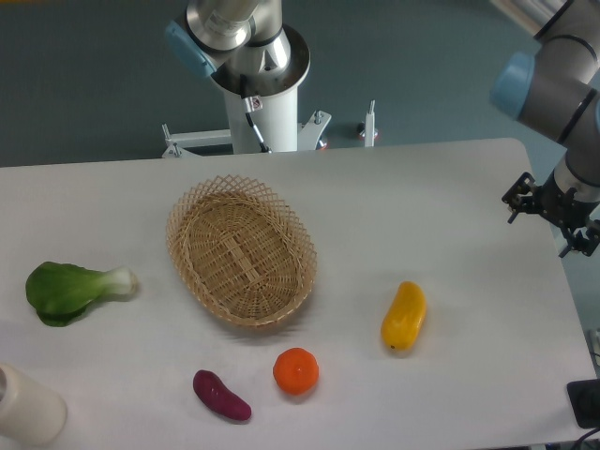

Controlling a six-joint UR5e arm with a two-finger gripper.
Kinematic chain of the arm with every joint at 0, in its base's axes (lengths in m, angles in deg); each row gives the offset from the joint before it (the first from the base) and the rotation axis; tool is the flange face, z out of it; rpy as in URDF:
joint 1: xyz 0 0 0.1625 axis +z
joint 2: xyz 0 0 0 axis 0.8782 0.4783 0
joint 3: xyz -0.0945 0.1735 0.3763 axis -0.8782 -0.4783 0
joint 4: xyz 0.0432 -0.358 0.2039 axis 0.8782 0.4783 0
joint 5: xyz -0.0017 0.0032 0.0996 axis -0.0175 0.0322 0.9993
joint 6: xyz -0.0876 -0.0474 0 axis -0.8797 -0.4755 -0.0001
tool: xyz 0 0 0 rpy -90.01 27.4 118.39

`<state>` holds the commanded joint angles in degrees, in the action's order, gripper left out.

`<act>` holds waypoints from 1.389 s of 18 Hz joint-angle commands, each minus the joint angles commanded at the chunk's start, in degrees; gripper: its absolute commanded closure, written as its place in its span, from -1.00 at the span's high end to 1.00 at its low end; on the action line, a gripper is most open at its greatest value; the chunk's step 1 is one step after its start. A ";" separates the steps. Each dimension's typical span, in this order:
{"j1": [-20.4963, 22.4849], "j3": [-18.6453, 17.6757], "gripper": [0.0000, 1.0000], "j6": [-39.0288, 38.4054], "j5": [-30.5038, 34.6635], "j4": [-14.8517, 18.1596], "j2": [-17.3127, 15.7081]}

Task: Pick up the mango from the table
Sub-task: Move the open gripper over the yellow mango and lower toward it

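Note:
The mango (404, 316) is a smooth yellow oblong fruit shading to orange at its lower end. It lies on the white table (441, 187), right of centre and towards the front. The arm reaches in from the upper right, and its black gripper (553, 214) hangs over the table's right edge, up and to the right of the mango and well apart from it. The fingers are small and dark, but they can be seen spread open. Nothing shows in them.
A wicker basket (241, 250) sits mid-table, left of the mango. A round orange (296, 370) and a dark purple oblong vegetable (221, 395) lie near the front. A bok choy (70, 290) lies far left and a white bottle (28, 407) stands at the front-left corner.

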<state>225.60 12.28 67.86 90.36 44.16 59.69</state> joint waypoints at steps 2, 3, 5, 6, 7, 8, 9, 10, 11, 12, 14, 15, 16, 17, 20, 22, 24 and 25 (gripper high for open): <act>-0.35 -0.35 1.00 -0.09 0.09 -0.70 0.09; -0.61 -0.61 1.00 -0.09 0.26 -1.57 0.00; -0.70 -1.14 1.00 -0.17 0.17 -2.37 -0.09; -0.79 -1.49 1.00 -1.22 0.26 -2.37 -0.09; -0.79 -2.10 1.00 -3.49 0.09 -2.46 -0.26; -0.79 -2.46 1.00 -5.86 0.00 -2.46 -0.44; -0.97 -2.55 1.00 -7.37 -0.26 -2.37 -0.61; -1.23 -3.07 1.00 -7.64 -0.61 -2.46 -0.79; -1.41 -3.69 1.00 -7.82 -1.66 -2.46 -1.14; -1.49 -4.13 1.00 -8.00 -3.15 -2.37 -1.40; -2.02 -5.35 1.00 -8.17 -5.09 -2.37 -2.02; -2.89 -6.14 1.00 -8.52 -5.10 -2.46 -2.54; -3.51 -6.85 1.00 -9.66 -5.19 -2.55 -2.72; -4.13 -7.03 1.00 -11.06 -5.27 -2.81 -2.99; -5.54 -7.29 1.00 -13.80 -7.03 -3.60 -2.64; -6.06 -7.91 1.00 -13.89 -7.99 -3.60 -2.72; -6.85 -8.00 1.00 -13.97 -8.35 -3.60 -2.64; -7.47 -8.00 1.00 -14.06 -8.26 -3.69 -2.38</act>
<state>218.14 4.28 53.80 82.10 40.47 57.31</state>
